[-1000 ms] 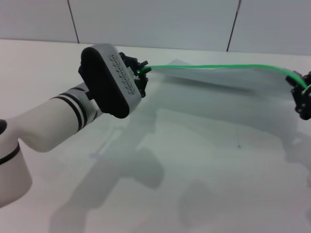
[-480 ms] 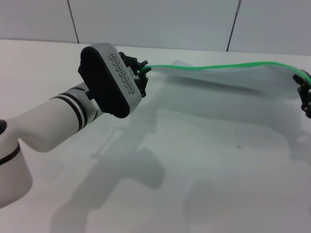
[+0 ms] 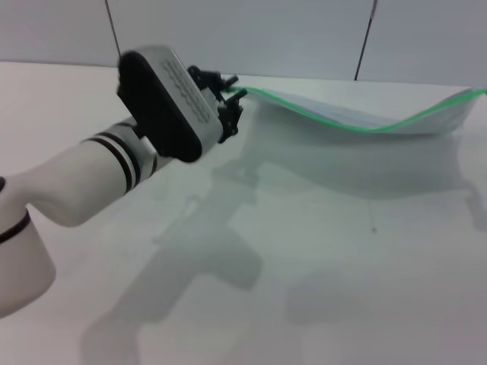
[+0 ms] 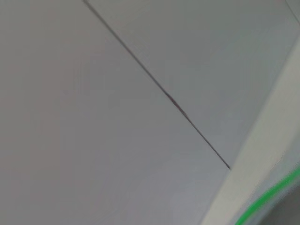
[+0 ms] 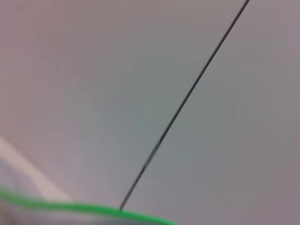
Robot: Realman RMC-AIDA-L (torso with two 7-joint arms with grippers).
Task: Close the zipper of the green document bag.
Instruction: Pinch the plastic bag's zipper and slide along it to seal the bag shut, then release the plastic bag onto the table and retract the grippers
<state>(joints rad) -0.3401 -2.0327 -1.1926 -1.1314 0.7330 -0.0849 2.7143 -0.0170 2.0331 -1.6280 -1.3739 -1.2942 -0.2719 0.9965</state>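
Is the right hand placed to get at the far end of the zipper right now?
Yes, it already holds that end. The right hand is outside the head view. The zipper runs unobstructed from the left hand to the picture's right edge, atop the pale blue-grey document bag, so nothing blocks it.

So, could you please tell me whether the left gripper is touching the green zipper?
Touching. In the head view, the left gripper closes on the end of the zipper, which runs straight out from between its black fingertips with no gap.

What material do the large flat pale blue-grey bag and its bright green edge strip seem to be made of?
The pale blue-grey document bag looks like thin, flexible, translucent plastic: it sags in a curve. The bright green zipper strip bends along with it, so probably soft plastic too.
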